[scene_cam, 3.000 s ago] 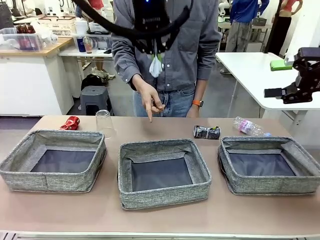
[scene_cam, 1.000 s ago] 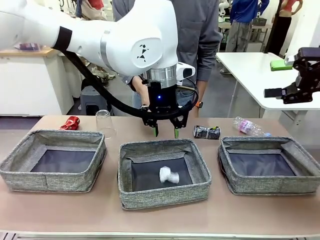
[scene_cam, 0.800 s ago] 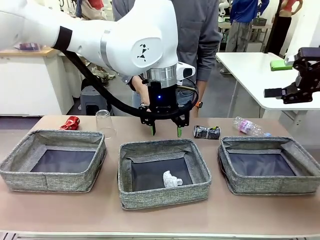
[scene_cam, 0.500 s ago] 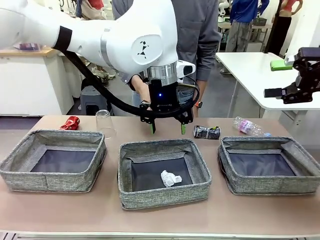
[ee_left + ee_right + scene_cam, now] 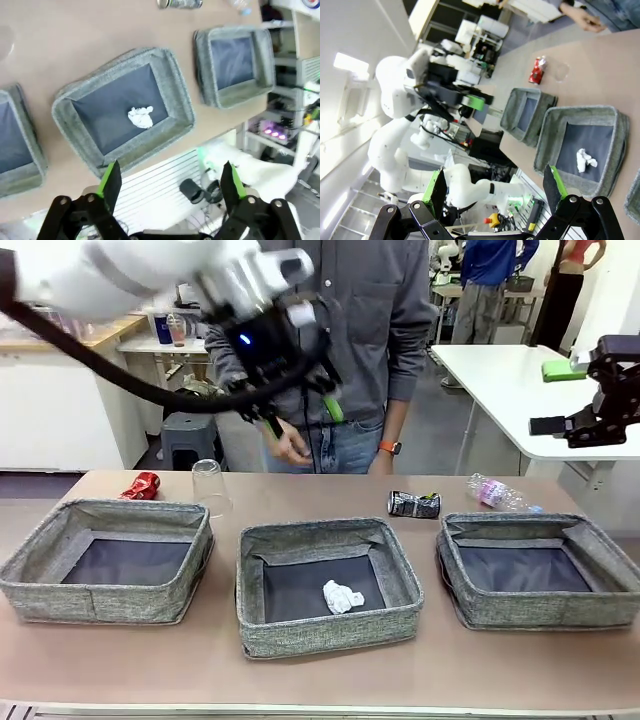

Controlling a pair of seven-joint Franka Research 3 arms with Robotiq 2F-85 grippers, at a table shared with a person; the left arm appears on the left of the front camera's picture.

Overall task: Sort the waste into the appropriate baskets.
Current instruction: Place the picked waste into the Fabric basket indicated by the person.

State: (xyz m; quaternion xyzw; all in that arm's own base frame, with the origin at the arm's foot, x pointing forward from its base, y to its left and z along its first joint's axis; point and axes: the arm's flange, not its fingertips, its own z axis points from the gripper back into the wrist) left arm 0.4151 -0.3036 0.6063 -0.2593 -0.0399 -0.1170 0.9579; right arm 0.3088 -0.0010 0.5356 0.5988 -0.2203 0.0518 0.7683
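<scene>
A crumpled white tissue (image 5: 342, 596) lies on the dark bottom of the middle basket (image 5: 325, 632). My left gripper (image 5: 300, 418) hangs open and empty high above the table's far side, in front of the person. From the left wrist view the left gripper (image 5: 170, 177) looks down on the tissue (image 5: 140, 116). Behind the left basket (image 5: 100, 600) lie a crushed red can (image 5: 141, 485) and an upturned clear cup (image 5: 208, 485). A dark crushed can (image 5: 413, 504) and a clear bottle (image 5: 495, 492) lie behind the right basket (image 5: 540, 610). My right gripper (image 5: 495, 185) stands open and empty, off at the right.
The person stands at the far edge with a hand (image 5: 290, 445) held just under my left gripper. A white side table (image 5: 500, 380) stands at the back right, beside my parked right arm. The left and right baskets hold nothing.
The tissue dropped from my opening left gripper and settled in the middle basket. The left arm then rose up and to the left, away from the basket. The right arm stayed still.
</scene>
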